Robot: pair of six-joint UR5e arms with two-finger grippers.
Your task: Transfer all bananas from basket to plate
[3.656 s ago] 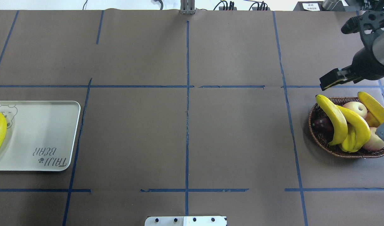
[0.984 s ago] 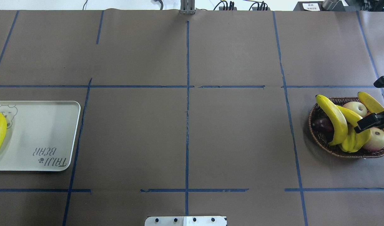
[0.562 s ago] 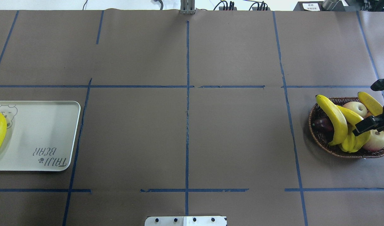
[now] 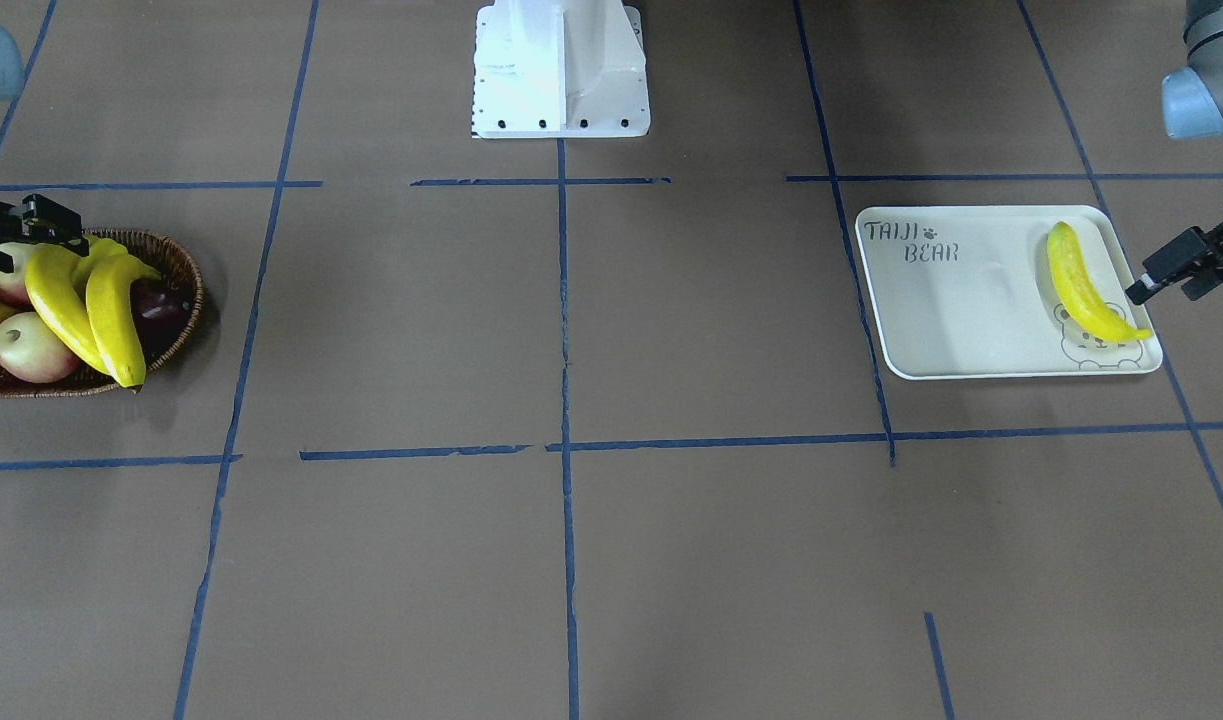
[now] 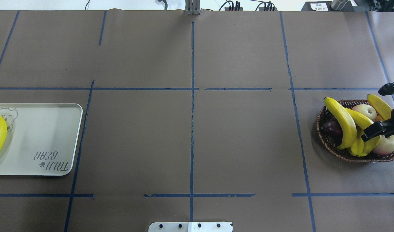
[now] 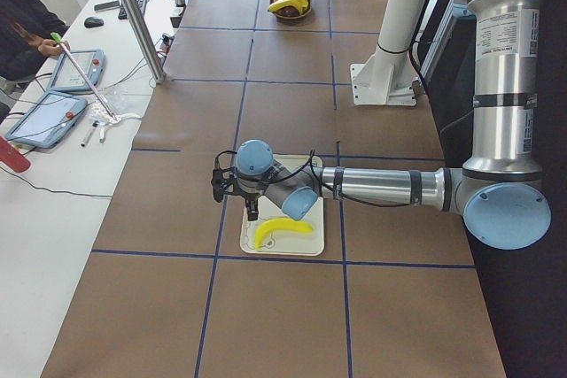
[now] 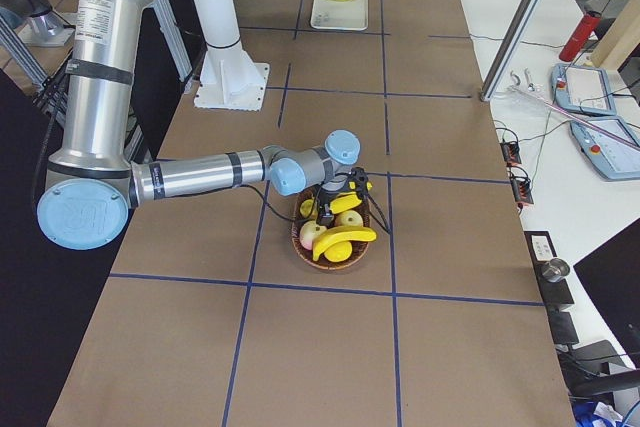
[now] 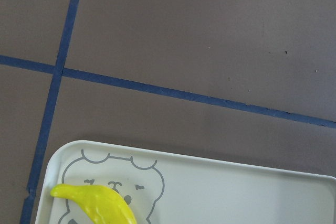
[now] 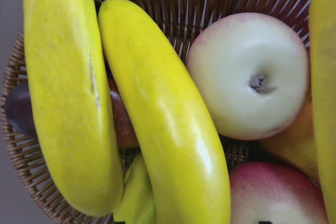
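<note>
table brown, blue tape grid | on it: basket, plate

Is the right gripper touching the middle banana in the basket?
Cannot tell. Overhead, the right gripper overlaps the middle banana, but its height is unclear; the right wrist view shows no fingertips.

Bright-yellow curved plastic bananas in a brown woven wicker basket; off-white rectangular tray with grey bear outline and lettering; brown paper-covered table gridded with blue tape lines
</note>
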